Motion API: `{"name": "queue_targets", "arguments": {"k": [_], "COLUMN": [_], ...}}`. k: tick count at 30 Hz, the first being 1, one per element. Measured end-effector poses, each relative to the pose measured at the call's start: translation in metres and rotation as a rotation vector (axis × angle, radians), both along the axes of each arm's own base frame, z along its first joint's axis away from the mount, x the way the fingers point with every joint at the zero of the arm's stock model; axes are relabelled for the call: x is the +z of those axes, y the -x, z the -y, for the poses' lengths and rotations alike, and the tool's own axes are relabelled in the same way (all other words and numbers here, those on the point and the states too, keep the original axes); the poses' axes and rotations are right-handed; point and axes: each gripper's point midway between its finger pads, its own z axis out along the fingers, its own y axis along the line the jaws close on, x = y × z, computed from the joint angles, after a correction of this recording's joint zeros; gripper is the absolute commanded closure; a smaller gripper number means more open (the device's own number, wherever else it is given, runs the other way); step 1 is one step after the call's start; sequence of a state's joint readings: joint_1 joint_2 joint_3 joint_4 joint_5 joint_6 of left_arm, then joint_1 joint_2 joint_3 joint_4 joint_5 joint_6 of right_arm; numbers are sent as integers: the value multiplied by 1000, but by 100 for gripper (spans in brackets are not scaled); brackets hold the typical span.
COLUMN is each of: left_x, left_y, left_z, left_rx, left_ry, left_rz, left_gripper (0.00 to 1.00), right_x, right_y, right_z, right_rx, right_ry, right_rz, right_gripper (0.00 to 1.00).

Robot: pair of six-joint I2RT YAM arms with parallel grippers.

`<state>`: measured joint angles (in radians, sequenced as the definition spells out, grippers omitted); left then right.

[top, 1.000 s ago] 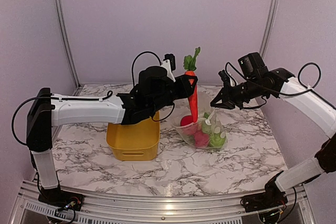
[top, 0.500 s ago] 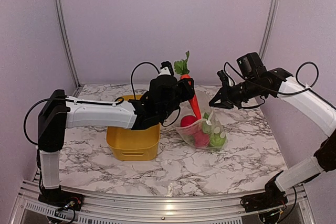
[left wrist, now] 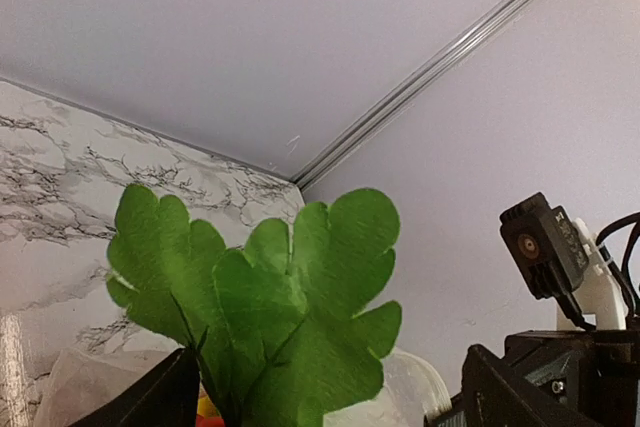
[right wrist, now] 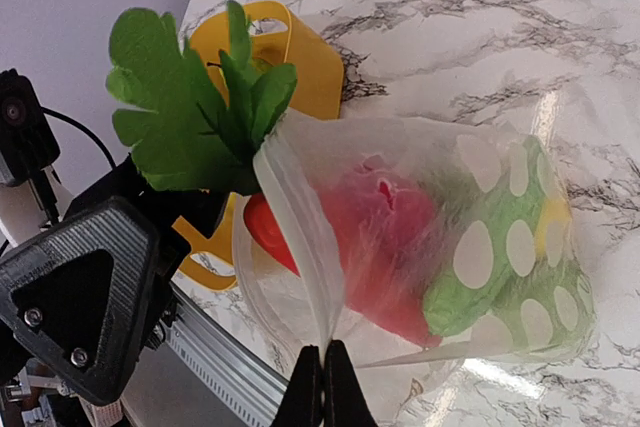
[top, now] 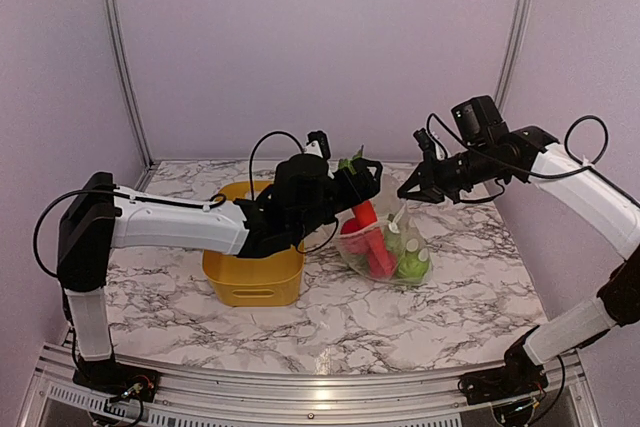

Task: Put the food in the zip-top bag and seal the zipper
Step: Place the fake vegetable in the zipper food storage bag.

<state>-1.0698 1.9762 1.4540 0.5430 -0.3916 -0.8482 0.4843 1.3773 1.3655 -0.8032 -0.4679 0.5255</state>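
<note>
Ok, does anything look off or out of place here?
Only the carrot: it leans in the zip-top bag with its leaves poking out past the mouth, which would likely block the zipper. Nothing has spilled on the table.

In the left wrist view, the carrot point(left wrist: 270, 317) shows its green leaves in the lower middle, but its orange body is nearly all cut off by the bottom edge. The fingers point(left wrist: 150, 402) of the left gripper point(left wrist: 330, 357) are 2 dark shapes at the bottom left and bottom right, cut off too. In the right wrist view, the zip-top bag point(right wrist: 500, 247) blurs the food point(right wrist: 390, 232) inside into red and green lumps. The yellow bin point(right wrist: 305, 57) at the top is mostly hidden behind the leaves.
</note>
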Motion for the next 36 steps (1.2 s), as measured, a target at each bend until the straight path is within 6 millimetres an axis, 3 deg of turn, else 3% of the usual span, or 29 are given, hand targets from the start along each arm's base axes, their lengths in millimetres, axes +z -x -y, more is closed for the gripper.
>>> {"name": "queue_targets", "arguments": {"k": [3,6,9,11,14,17,23,29,32,34,36], "left_x": [7,28,49,53,37,-1,-72,-80,-80,-77,-70], "left_y": [11,19,20,19,21,30,60,59,54,57,63], "left_z": [-14,-33,-54,-63,-72,-81,-95,-80,-69,-67,-64], "left_rx": [-27,-37,-35,-44,-83,-146,-253,-296,-311,-337,-386], "left_ry": [-72,-137,-207,-265,-370,-472,-570,-547,-541,-545,-563], "left_rz": [13,45,65,55,8,-82,-271,-325,-336,-329,-303], "left_gripper": [5,10,20,30,40,51,49,52,44,34,31], "right_x": [3,4,2,2,3,3,1,1,0,-1,-2], "right_y": [-1,-2,-2,-1,-1,0,1,2,3,4,4], "right_z": [1,3,5,6,7,8,10,10,11,11,12], "right_rx": [-3,-5,-6,-6,-4,-4,-1,5,8,9,11], "right_ry": [3,12,28,34,39,45,53,59,64,67,70], "right_rz": [9,18,20,24,31,33,31,32,26,23,21], "right_gripper": [100,100,100,100,100,100,100,100,100,100,100]}}
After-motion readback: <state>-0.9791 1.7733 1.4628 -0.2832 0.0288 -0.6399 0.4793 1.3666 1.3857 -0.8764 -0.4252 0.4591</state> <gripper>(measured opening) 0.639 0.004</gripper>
